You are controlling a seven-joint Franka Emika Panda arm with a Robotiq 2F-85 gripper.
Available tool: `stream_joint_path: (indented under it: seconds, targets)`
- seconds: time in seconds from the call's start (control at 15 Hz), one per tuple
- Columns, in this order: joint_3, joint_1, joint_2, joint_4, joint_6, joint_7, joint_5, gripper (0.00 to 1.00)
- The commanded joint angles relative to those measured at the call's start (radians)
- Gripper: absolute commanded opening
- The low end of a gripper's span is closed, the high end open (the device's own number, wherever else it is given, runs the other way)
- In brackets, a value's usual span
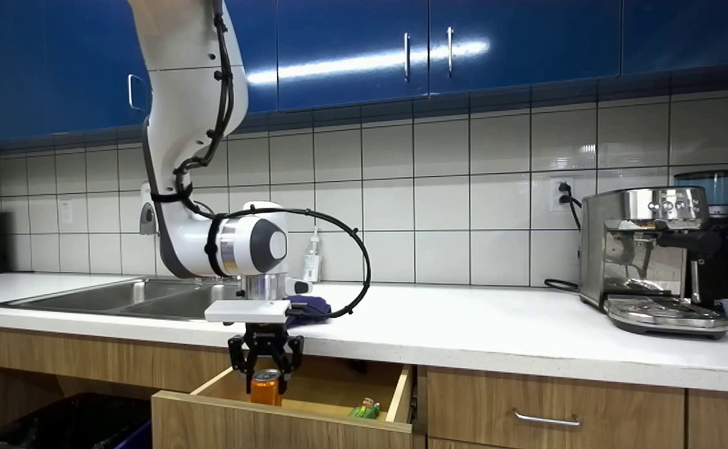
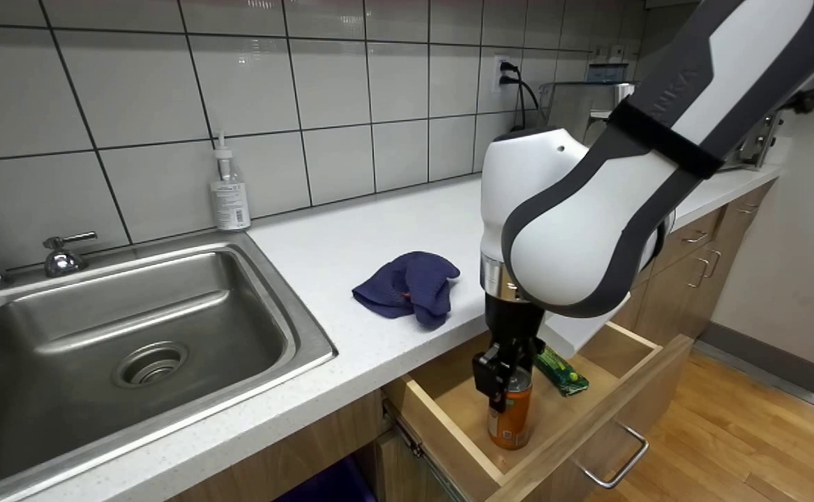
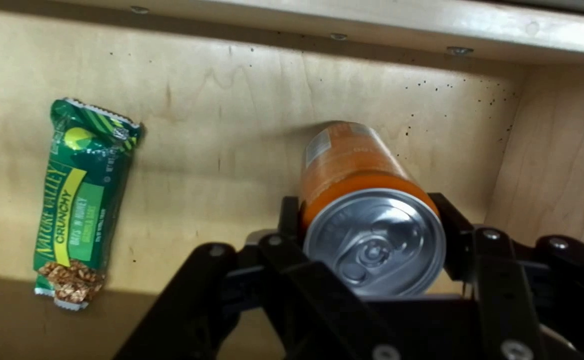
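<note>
One robot arm (image 1: 179, 106), white with dark trim: descends from the upper edge in an exterior view, bends low, and ends in a wrist pointing straight down; a black cable (image 1: 355, 233) loops out beside it.

One black gripper (image 1: 267, 381): below the level of the countertop edge, linkage partly folded inward, pads set against two sides of the can near its top, pinching it.

One orange can (image 3: 357, 160), silver lid uppermost (pull tab in place): in the drawer, toward the sink-side wall, near upright; whether its base bears on the drawer floor cannot be told.

One wooden drawer (image 1: 276, 421): pulled out beneath the counter, metal handle on its front.

One granola bar (image 3: 81, 200), green wrapper marked "Nature Valley Crunchy": flat on the drawer floor, well apart from the can.

One purple cloth (image 2: 413, 282): crumpled, on the white countertop (image 1: 463, 318).

One steel sink (image 2: 305, 335): set into the counter, near the cloth.

One pump bottle (image 2: 231, 199), labelled: upright behind the sink's corner, by the tiled wall (image 1: 441, 206).

One metal coffee machine (image 1: 644, 243): on the counter, well apart from the gripper.

Several blue cabinets (image 1: 351, 31): overhead, with metal handles.
</note>
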Motion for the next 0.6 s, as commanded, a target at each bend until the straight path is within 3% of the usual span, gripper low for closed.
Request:
stream_joint_path:
  seconds: [0.0, 0.4, 0.47, 0.53]
  targets:
    - [-0.018, 0.022, 0.008, 0.015, 0.003, 0.055, -0.014, 0.38]
    - [-0.023, 0.03, 0.009, 0.015, 0.009, 0.064, -0.023, 0.38]
    - [-0.022, 0.029, 0.008, 0.016, 0.004, 0.062, -0.023, 0.88]
    - [-0.021, 0.029, 0.007, 0.015, 0.001, 0.059, -0.024, 0.91]
